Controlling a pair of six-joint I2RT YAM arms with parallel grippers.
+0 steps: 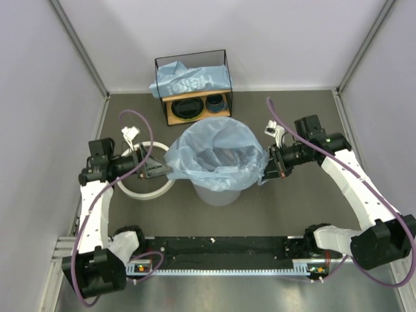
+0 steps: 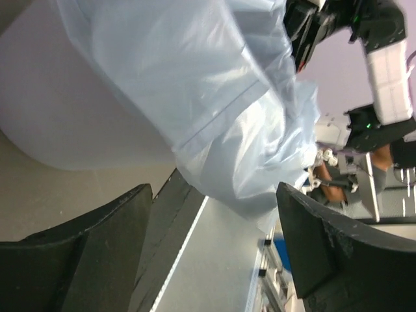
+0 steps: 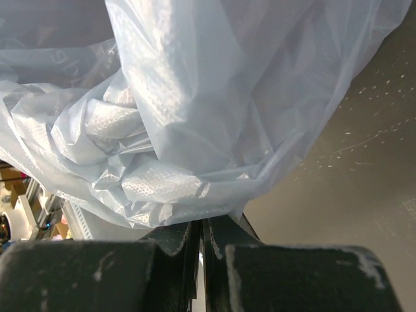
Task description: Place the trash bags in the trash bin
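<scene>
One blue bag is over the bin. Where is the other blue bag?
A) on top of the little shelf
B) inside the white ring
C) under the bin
A: the other blue bag lies across the top of the shelf, behind the bin.

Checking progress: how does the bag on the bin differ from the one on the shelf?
The bin bag is spread open over the trash bin; the shelf bag lies bunched on the shelf. The right end effector pinches the bin bag's edge; nothing touches the shelf bag. Both are light-blue translucent film.
</scene>
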